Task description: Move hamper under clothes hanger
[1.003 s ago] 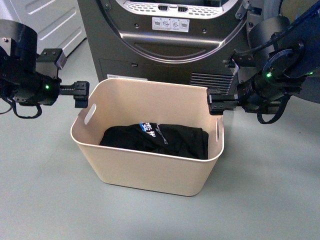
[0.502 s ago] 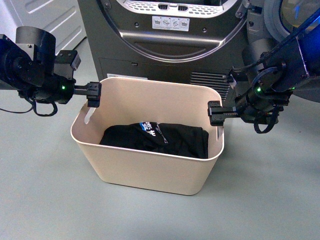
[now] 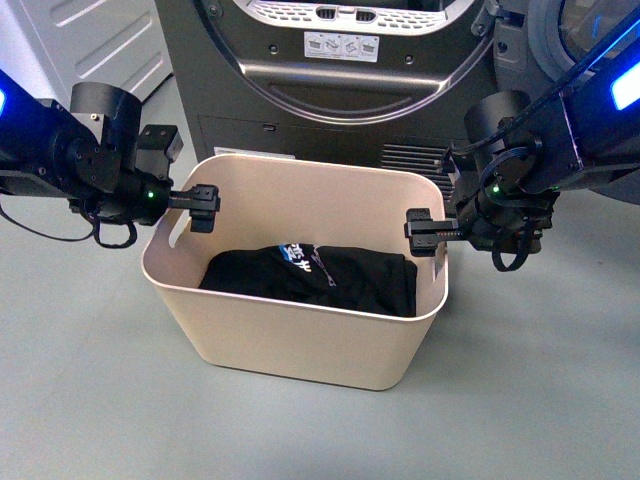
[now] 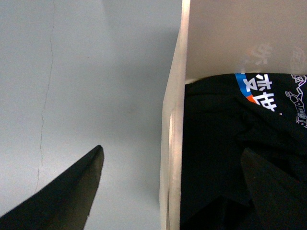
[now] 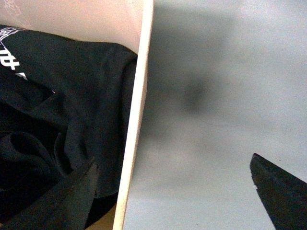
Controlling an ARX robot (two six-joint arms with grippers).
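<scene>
Two arms flank the hamper (image 3: 300, 345), a beige plastic bin with rounded corners, smooth tapered walls and slot handles. It stands on the grey-green floor (image 3: 90, 400), just in front of the dryer (image 3: 330, 90). Behind the hamper's left side is a white panelled unit (image 3: 90, 40).

The left fingers (image 3: 203, 208) sit at the hamper's left rim, above the handle slot. The left wrist view shows them spread open astride the wall, one black finger over the floor outside and the other over the cloth inside. Neither is seen pressing on the plastic.

Inside the hamper lies a crumpled black garment (image 3: 320, 280) with blue and white print, soft and matte against the glossy wall. The dryer is dark grey metal with a round door ring and a vent grille, and it rises close behind the hamper's back wall.

The right fingers (image 3: 422, 233) are likewise open astride the hamper's right rim, one inside above the garment and one outside.
</scene>
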